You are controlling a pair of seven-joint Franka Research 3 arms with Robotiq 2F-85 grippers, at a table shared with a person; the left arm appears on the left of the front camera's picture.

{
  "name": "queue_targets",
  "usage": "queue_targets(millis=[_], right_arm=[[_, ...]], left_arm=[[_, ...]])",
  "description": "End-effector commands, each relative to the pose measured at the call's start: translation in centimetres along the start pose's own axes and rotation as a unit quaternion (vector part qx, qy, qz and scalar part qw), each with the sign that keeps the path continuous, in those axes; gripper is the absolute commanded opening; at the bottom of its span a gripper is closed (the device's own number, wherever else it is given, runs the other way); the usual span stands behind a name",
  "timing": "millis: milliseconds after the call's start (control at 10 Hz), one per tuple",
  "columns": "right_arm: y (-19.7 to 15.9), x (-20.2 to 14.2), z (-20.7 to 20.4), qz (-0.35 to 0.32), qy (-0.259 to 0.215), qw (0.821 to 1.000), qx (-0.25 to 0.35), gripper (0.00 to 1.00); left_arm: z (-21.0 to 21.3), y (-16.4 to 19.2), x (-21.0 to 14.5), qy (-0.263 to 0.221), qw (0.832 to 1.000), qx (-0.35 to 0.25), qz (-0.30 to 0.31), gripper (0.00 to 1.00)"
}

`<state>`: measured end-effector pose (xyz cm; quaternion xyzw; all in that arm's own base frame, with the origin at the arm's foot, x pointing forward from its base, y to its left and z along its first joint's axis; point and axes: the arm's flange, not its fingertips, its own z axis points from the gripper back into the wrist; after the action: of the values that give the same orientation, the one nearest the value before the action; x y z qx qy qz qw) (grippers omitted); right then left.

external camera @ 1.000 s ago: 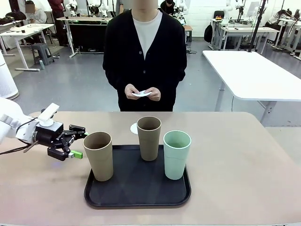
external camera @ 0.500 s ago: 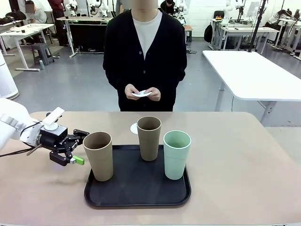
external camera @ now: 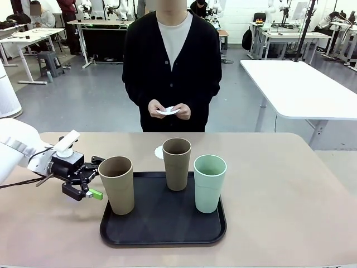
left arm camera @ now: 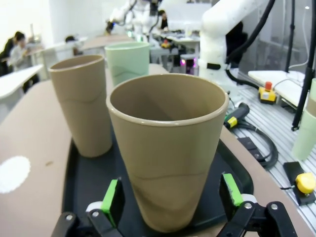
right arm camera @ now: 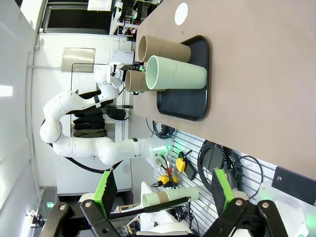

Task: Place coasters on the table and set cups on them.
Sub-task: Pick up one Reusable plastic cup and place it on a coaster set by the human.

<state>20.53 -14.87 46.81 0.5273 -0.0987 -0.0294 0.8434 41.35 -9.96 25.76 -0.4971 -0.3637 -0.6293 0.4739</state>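
My left tool (external camera: pixel 96 177) hung spread wide just short of the nearest tan-brown cup (external camera: pixel 117 184), green pads not yet flanking its wall. The cup stood on the black tray (external camera: pixel 162 231) with the second tan cup (external camera: pixel 177 163) and the mint green cup (external camera: pixel 209 183). One coaster (external camera: pixel 159 152) lay on the surface (external camera: pixel 279 184) just beyond the tray, and the person's hands (external camera: pixel 167 110) held what looked like more. My right tool (right arm camera: pixel 163 187) hung unclenched and empty. The next move, I judged, called for closing squarely on the cup, lifting it clear and carrying it to the coaster
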Motion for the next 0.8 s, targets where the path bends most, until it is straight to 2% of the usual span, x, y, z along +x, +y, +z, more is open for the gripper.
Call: queue_targets(millis=[0, 700], right_arm=[[0.0, 0.1, 0.0, 0.007, -0.001, 1.000, 0.007, 1.00], [0.0, 0.1, 0.0, 0.007, -0.001, 1.000, 0.007, 1.00]], left_arm=[[-0.9, 0.4, -0.5, -0.003, 1.000, -0.014, -0.017, 1.00], [-2.7, 0.7, -0.8, -0.015, 0.999, -0.032, -0.021, 1.00]])
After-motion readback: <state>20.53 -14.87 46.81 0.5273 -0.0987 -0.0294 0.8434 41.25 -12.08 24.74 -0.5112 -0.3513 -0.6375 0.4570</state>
